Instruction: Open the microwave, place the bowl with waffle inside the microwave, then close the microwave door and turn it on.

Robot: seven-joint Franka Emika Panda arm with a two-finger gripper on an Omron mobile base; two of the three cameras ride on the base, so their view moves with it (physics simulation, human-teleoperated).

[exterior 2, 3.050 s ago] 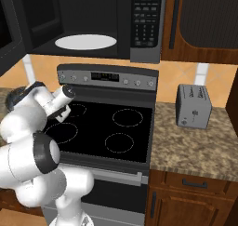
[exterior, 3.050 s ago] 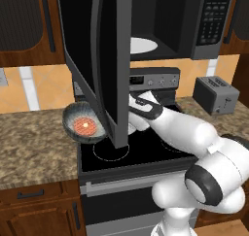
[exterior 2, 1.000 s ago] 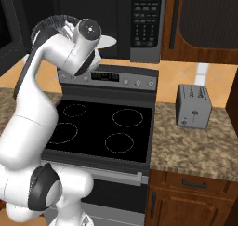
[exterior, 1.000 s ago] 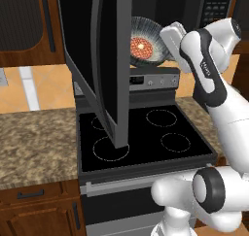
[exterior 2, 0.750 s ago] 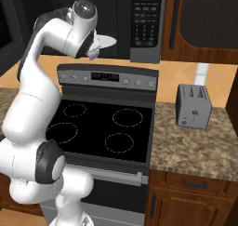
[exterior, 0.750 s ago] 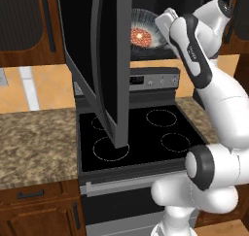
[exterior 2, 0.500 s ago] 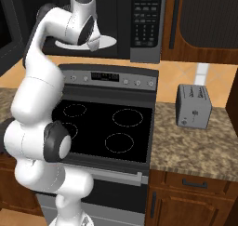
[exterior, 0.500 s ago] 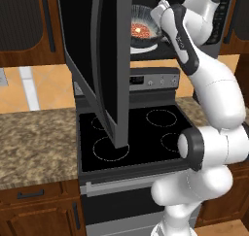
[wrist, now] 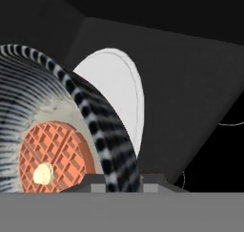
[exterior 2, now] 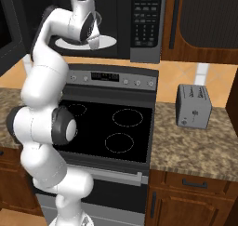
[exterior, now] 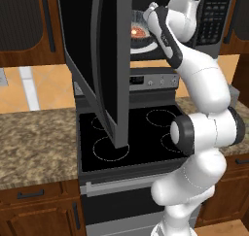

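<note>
Above the stove [exterior 2: 111,127], the microwave [exterior 2: 135,16] stood with its microwave door [exterior: 104,60] swung open; the gripper [wrist: 123,177] pinched the bowl [wrist: 71,111] rim inside the cavity; the waffle [wrist: 52,157] lay in it.

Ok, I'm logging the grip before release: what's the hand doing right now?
Hand: closed on the rim of the round dark streaked bowl holding the reddish-orange waffle.

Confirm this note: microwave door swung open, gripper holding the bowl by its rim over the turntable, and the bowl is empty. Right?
Not quite. The bowl is not empty: the hand view shows the waffle lying in it. The microwave door is open, and the gripper holds the rim by the turntable.
</note>
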